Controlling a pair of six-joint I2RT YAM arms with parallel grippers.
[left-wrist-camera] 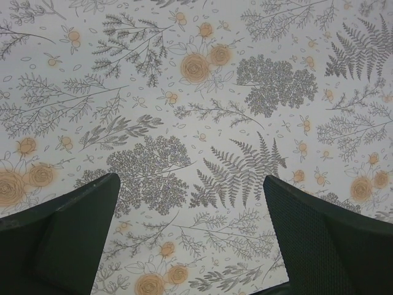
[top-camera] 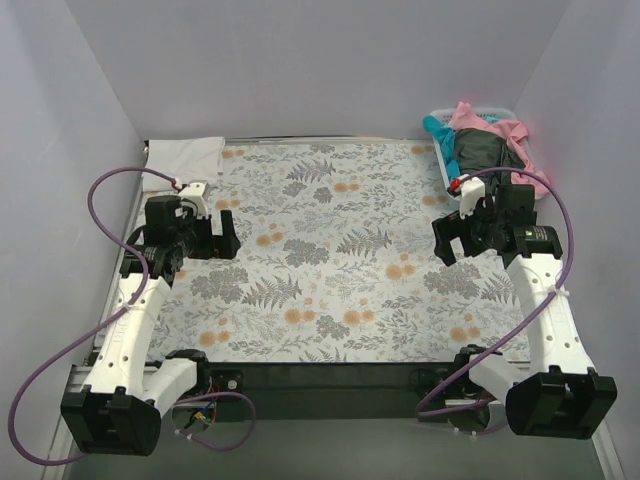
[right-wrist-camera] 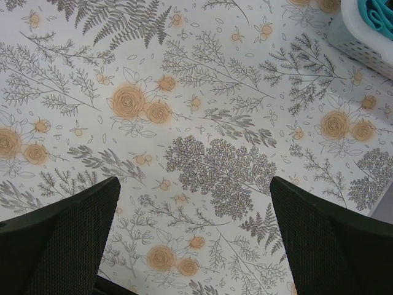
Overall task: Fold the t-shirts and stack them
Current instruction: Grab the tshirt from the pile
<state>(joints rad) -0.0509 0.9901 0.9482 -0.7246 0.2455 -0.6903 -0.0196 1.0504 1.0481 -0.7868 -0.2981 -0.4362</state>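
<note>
1. Pink t-shirt (top-camera: 478,120) lies crumpled on top of the heap in the white plastic basket (top-camera: 500,111). Its cloth is soft and plain, and part of it spills over the basket's right rim.
2. A teal t-shirt (top-camera: 436,129) is bunched against the basket's left wall. In the right wrist view a strip of the same teal (right-wrist-camera: 382,12) shows just inside the basket's slotted wall (right-wrist-camera: 359,34).
3. A dark charcoal t-shirt (top-camera: 482,150) fills the middle of the basket. It is rumpled, sits partly under the pink one and touches the teal one.
4. A white t-shirt (top-camera: 186,155) lies well apart from the basket, at the far corner straight across from it. It is spread fairly flat with a few soft creases at the edge of the floral table cloth (top-camera: 330,260). Whether it is folded cannot be told.
5. The right gripper (top-camera: 455,240) hangs just beside the basket, on its near side. In its wrist view (right-wrist-camera: 195,187) its fingers (right-wrist-camera: 319,233) stand wide apart, with only patterned cloth between them.
6. The left gripper (top-camera: 213,243) hangs well apart from the basket, on the white t-shirt's side of the cloth. In its wrist view (left-wrist-camera: 191,184) its jaws are also spread, with nothing held and bare floral print between them.
</note>
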